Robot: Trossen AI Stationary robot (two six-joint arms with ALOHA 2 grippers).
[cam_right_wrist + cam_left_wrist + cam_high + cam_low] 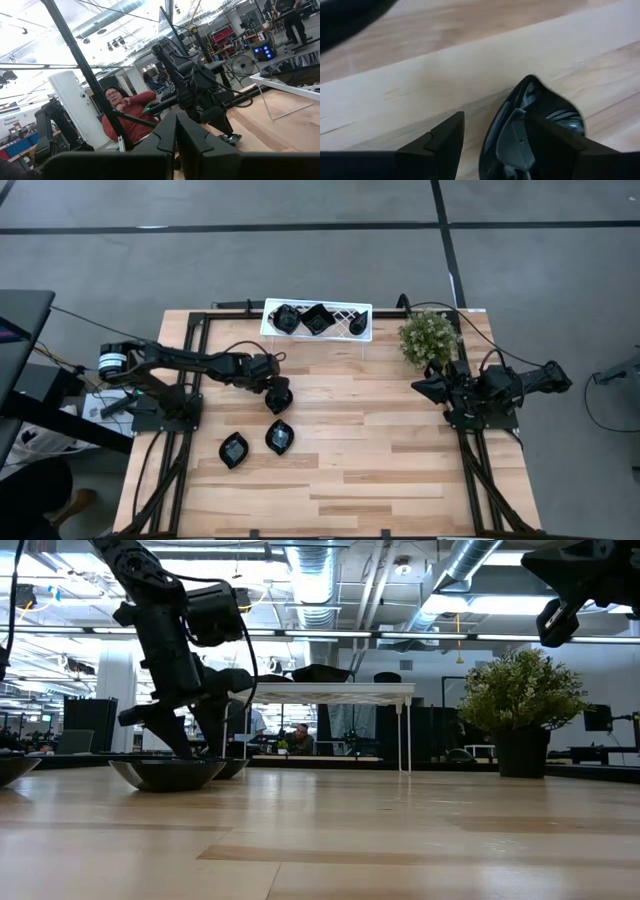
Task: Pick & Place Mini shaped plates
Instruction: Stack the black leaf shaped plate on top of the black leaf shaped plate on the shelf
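Open around the rim of a leaf-shaped mini plate [540, 125], my left gripper [274, 393] sits left of centre in the overhead frame, one finger inside the dish and the other outside against the wooden table [380, 470]. From table height that plate [165, 773] rests flat on the wood, so I judge I have just set it down or am about to lift it; I cannot tell which. Two more black plates lie in the lower left of the overhead frame, one [234, 450] beside the other [280, 437], and several sit in the white lattice rack [355, 308] at top centre. To do this well, I should keep the wrist steady, move straight up or down, and avoid dragging the glossy rim, which looks slippery. My right gripper [424, 387] waits at the right edge by the green plant [430, 337], fingers closed on nothing.
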